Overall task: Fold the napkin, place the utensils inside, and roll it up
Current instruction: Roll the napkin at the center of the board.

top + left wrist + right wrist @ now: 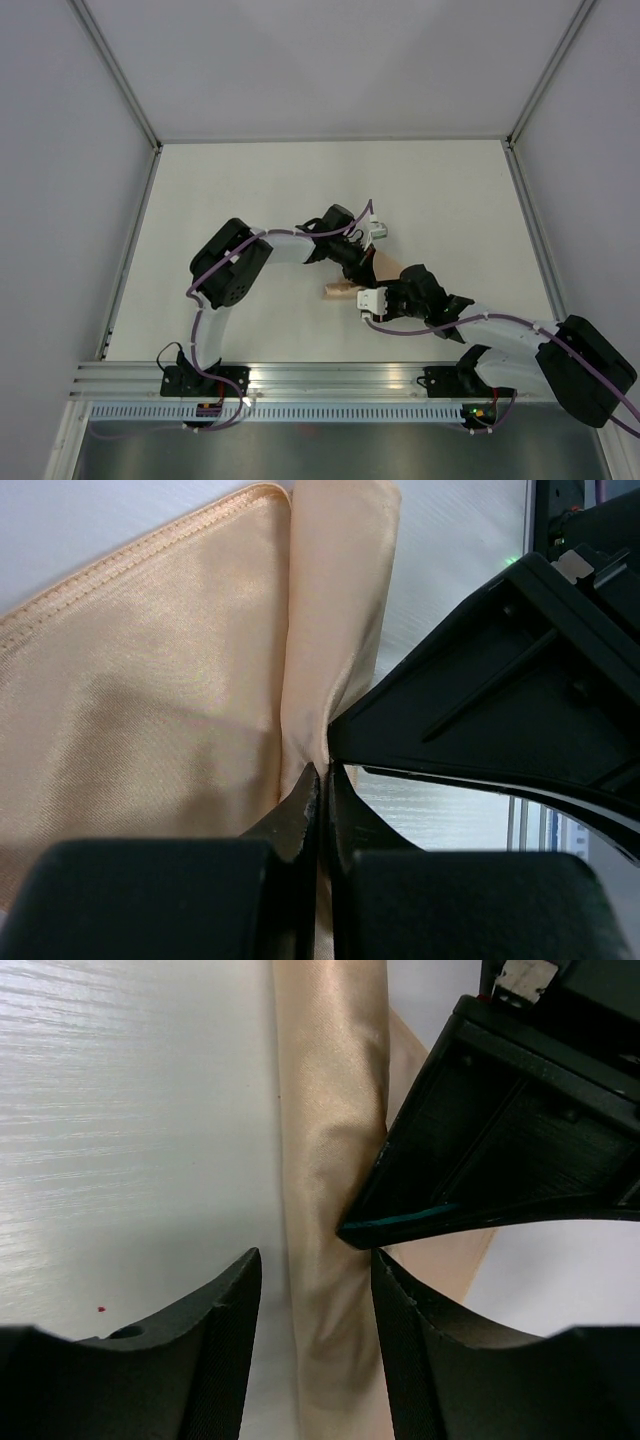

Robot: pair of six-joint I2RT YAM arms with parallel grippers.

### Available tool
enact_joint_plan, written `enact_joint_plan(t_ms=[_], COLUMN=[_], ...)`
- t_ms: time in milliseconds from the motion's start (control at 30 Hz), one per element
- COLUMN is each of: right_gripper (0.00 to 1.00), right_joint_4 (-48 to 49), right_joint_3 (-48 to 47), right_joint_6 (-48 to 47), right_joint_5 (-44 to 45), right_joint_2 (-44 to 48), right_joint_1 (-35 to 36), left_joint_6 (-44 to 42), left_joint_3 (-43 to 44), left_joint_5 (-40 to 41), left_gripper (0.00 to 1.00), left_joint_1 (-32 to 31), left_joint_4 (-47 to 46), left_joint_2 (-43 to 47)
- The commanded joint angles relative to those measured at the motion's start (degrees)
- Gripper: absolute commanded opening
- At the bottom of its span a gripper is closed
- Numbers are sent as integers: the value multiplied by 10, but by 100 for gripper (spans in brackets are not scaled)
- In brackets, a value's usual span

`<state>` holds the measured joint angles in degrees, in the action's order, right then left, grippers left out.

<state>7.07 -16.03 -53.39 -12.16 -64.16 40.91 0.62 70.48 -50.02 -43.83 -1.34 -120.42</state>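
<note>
The peach napkin lies mid-table, partly rolled: a narrow roll (338, 290) with a flat flap (390, 270) still spread beside it. My left gripper (324, 770) is shut, its tips at the crease where the roll (335, 610) meets the hemmed flap (150, 680). Over the roll (330, 1160) my right gripper (315, 1255) stands open, one finger on each side and a strip of table showing by the left one. In the top view the left gripper (364, 270) and right gripper (368, 292) nearly touch. The utensils are hidden.
The left arm's black fingers (500, 1140) crowd the right wrist view, and the right gripper's body (500, 690) crowds the left wrist view. An aluminium rail (300, 380) runs along the near edge, and frame posts with grey walls bound the white table (250, 180).
</note>
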Motion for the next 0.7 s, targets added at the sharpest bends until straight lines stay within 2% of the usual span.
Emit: enact_joint_plan(t_ms=[0,233,333,400,500,567,667], right_gripper=[54,49,42,33,21,16,13], right_joint_4=[27,19,0,-18,-34,-54,-96], right_joint_3=[15,6,-7,-12,-21,-30,-51], right_joint_6=[-19,-31,-32,-31,-31,-28,-21], right_joint_5=[35,43,38,31,24,18,0], right_joint_2=[-26,-64,-80,-90,-98,-102,-108], right_joint_1=[2,3,3,3,4,4,3], left_joint_6=[-26,-39,-42,-45,-46,-46,-42], left_joint_3=[-33,-22,-21,-21,-21,-18,-18], left_joint_5=[65,50,45,43,41,46,60], left_gripper=[2,2,3,6,17,29,39], left_joint_1=[-9,-6,-4,-2,1,2,7], left_joint_4=[140,167,169,171,172,171,162], left_joint_2=[-66,-75,-75,-72,-66,-60,-46])
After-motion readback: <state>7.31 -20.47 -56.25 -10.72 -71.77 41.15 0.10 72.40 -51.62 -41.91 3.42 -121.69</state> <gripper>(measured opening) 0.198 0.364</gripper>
